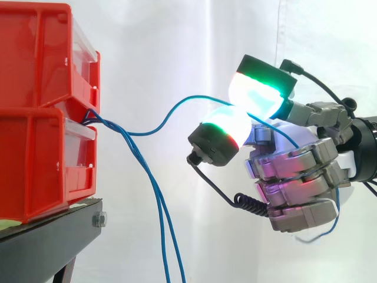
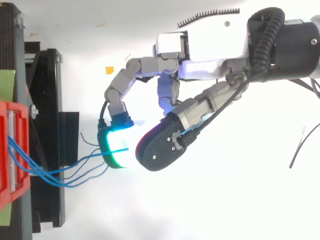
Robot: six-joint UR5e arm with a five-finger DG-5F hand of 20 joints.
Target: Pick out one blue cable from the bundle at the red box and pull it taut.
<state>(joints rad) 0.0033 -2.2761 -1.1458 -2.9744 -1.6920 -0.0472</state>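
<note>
Two stacked red bins [image 1: 41,112] stand on a black stand [image 1: 53,236] at the left. A bundle of thin blue cables [image 1: 159,206] comes out between the bins and hangs down past the stand's edge. One blue cable [image 1: 194,97] leaves the bundle, dips, then rises to my hand [image 1: 294,177] on the right. The hand is shut on this cable, pinching it between a green-cyan glowing fingertip [image 1: 259,94] and a red-green one [image 1: 227,127]. The cable's loose end trails over the palm. From above, the hand [image 2: 210,50] reaches left and the cables [image 2: 55,172] fan out from the bin [image 2: 10,150].
The black stand [image 2: 47,125] juts right from under the bins, close to the fingertips. A green strip [image 2: 6,82] lies on its far left. A small orange scrap [image 2: 109,70] and a thin loose wire [image 2: 300,145] lie on the white surface. A white curtain hangs behind.
</note>
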